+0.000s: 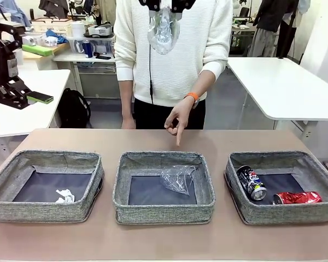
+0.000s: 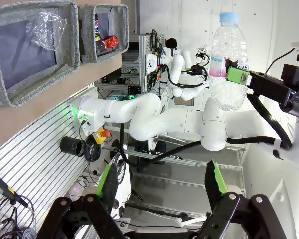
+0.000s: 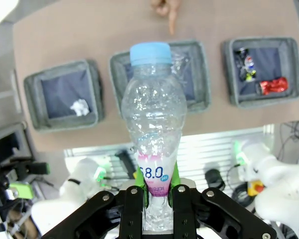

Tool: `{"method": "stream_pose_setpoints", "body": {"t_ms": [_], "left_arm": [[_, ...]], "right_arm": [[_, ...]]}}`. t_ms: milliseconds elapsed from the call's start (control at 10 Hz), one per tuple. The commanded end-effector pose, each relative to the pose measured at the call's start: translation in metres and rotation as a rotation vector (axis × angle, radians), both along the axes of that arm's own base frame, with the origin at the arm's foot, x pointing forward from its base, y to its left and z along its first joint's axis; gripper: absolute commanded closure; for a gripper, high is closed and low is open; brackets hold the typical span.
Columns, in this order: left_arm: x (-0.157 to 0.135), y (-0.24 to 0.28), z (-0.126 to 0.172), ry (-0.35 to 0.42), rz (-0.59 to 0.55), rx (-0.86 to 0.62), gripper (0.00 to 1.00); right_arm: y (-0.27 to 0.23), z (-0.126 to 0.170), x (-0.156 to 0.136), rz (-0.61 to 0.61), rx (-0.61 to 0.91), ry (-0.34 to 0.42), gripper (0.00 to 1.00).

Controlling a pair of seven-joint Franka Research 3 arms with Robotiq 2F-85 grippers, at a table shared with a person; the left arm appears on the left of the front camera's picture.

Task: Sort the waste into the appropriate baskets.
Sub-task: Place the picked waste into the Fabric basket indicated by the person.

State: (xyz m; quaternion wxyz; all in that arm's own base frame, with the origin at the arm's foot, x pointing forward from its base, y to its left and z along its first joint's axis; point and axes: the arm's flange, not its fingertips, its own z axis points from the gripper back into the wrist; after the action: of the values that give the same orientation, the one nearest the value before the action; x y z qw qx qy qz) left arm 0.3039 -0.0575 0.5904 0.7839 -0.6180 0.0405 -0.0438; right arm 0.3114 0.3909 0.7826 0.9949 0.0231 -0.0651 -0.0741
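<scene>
three grey baskets sit in a row on the brown table (image 1: 153, 243). the left basket (image 1: 22, 210) holds a white paper wad (image 1: 64, 196) near its front edge. the middle basket (image 1: 163, 213) holds a crumpled clear plastic bag (image 1: 177, 179) toward its right side. the right basket (image 1: 317, 210) holds two cans lying on their sides: a dark can (image 1: 251, 183) at the left and a red can (image 1: 297, 197) in front of it to the right, close together.

the bottle (image 3: 153, 119) is held high above the table, over the middle basket in the right wrist view. the right gripper (image 3: 158, 196) is clenched on its lower part at the purple label, green pads (image 3: 175, 175) pressed to its sides, blue cap pointing away from the wrist. in the front view the bottle hangs at the top centre, in front of the person's white sweater (image 1: 175, 49). the left wrist view shows it sideways, gripped in the far arm's claw.

the left gripper (image 2: 161, 185) is released, fingers wide apart with nothing between them, away from the table.

the label reads "8.0" in dark blue with a small blue dot; the rest is hidden by the fingers. print on the cans is too small to read.

the person's hand (image 1: 179, 117), an orange band at the wrist, points one finger down at the far rim of the middle basket.
</scene>
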Motion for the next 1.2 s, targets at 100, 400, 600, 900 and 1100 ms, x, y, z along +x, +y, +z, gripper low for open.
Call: {"method": "stream_pose_setpoints", "body": {"t_ms": [100, 400, 600, 900, 1100], "left_arm": [[-0.001, -0.001, 0.005, 0.009, 0.001, -0.026, 0.1], [-0.001, -0.001, 0.005, 0.009, 0.001, -0.026, 0.1], [-0.001, -0.001, 0.005, 0.009, 0.001, -0.026, 0.1], [-0.001, -0.001, 0.005, 0.009, 0.001, -0.026, 0.1], [-0.001, -0.001, 0.005, 0.009, 0.001, -0.026, 0.1]], "right_arm": [[0.0, 0.003, 0.0, -0.004, 0.003, 0.005, 0.81], [0.0, 0.003, 0.0, -0.004, 0.003, 0.005, 0.81], [0.0, 0.0, 0.0, 0.0, 0.0, 0.0, 0.81], [0.001, -0.099, 0.013, 0.279, -0.092, -0.113, 0.81], [-0.005, -0.176, 0.024, 0.401, 0.016, -0.044, 0.81]]}}
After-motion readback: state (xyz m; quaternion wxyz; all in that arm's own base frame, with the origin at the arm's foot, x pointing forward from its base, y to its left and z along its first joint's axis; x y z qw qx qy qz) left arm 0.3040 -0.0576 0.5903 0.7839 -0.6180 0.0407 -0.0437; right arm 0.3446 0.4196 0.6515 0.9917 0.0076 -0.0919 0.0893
